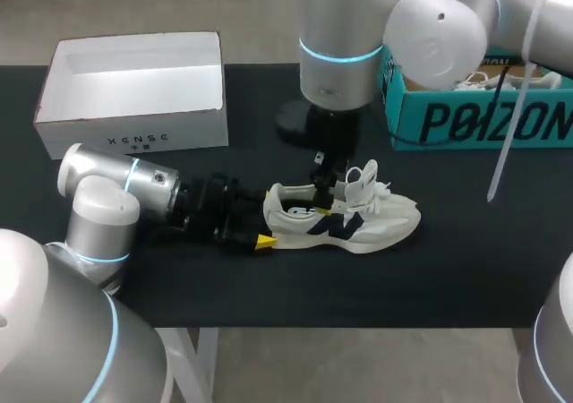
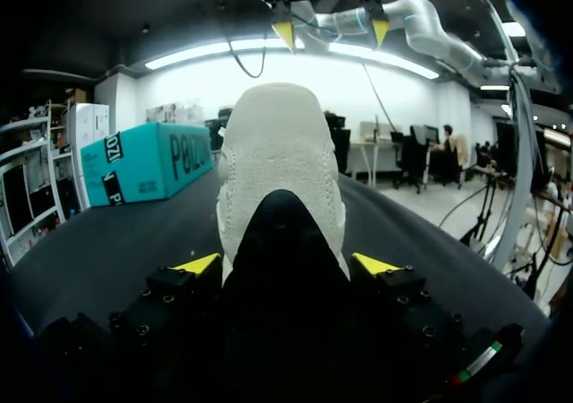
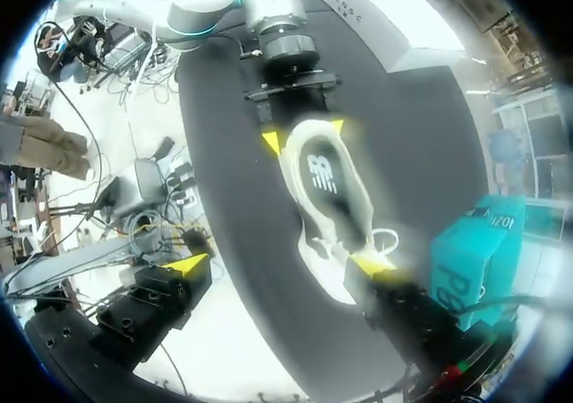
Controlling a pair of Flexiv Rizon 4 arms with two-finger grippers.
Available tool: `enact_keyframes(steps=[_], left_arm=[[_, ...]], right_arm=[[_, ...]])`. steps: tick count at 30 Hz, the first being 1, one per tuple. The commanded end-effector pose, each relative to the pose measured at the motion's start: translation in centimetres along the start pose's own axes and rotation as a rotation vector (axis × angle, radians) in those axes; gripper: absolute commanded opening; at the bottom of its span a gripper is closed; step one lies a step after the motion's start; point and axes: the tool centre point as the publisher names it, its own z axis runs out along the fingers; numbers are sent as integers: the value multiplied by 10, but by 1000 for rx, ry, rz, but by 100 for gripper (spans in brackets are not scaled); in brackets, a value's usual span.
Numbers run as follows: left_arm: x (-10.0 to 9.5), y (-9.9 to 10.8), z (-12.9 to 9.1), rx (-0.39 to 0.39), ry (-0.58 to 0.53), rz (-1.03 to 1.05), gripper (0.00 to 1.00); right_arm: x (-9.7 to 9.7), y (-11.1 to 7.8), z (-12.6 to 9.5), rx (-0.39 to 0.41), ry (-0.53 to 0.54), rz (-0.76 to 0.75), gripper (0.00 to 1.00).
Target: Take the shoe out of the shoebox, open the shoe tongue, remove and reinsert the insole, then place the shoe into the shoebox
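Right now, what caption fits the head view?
Left gripper grips a white sneaker by the heel; open right gripper at its tongue, white shoebox behind.

Head cam: high, from behind, looks down on whole surface [image 1: 269, 287]. L wrist cam: low, close behind shoe [image 2: 279, 179] heel, faces along surface. R wrist cam: above shoe, looks down. All share shoe.

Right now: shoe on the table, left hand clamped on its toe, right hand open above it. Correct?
No: the left hand clamps the heel, not the toe; the right wrist view shows it. The shoe is on the table, right hand open above it.
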Motion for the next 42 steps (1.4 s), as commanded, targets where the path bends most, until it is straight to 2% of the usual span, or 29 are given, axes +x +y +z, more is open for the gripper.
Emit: enact_keyframes(steps=[1, 7, 9, 11, 13, 14, 16, 19, 22, 25, 26, 27, 28, 32, 36, 42], left_arm=[[0, 3, 1, 0, 0, 1, 0], [0, 3, 1, 0, 0, 1, 0], [0, 3, 1, 0, 0, 1, 0], [0, 3, 1, 0, 0, 1, 0], [0, 3, 1, 0, 0, 1, 0], [0, 3, 1, 0, 0, 1, 0], [0, 3, 1, 0, 0, 1, 0], [0, 3, 1, 0, 0, 1, 0], [0, 3, 1, 0, 0, 1, 0], [0, 3, 1, 0, 0, 1, 0], [0, 3, 1, 0, 0, 1, 0], [0, 3, 1, 0, 0, 1, 0], [0, 3, 1, 0, 0, 1, 0], [0, 3, 1, 0, 0, 1, 0], [0, 3, 1, 0, 0, 1, 0], [0, 3, 1, 0, 0, 1, 0]], right_arm=[[0, 8, -1, 33, 0, 0, 100], [0, 8, -1, 33, 0, 0, 100], [3, 15, -5, 19, -30, -74, 100], [6, 22, -10, -13, -54, -223, 100], [6, 28, -11, 18, -71, -376, 100], [6, 29, -11, -4, -69, -403, 100], [6, 30, -12, 14, -77, -501, 100], [5, 31, -11, 5, -63, -568, 100], [2, 33, -5, 16, -50, -544, 100], [-1, 35, 1, -18, -33, -504, 100], [-3, 36, 5, -34, -16, -467, 60], [-4, 37, 8, -43, -9, -451, 10], [-4, 37, 9, -40, -8, -432, 0], [-7, 40, 21, -36, 26, -303, 0], [-10, 39, 28, -34, 31, -265, 0], [-28, 33, 44, -49, 59, -223, 0]])
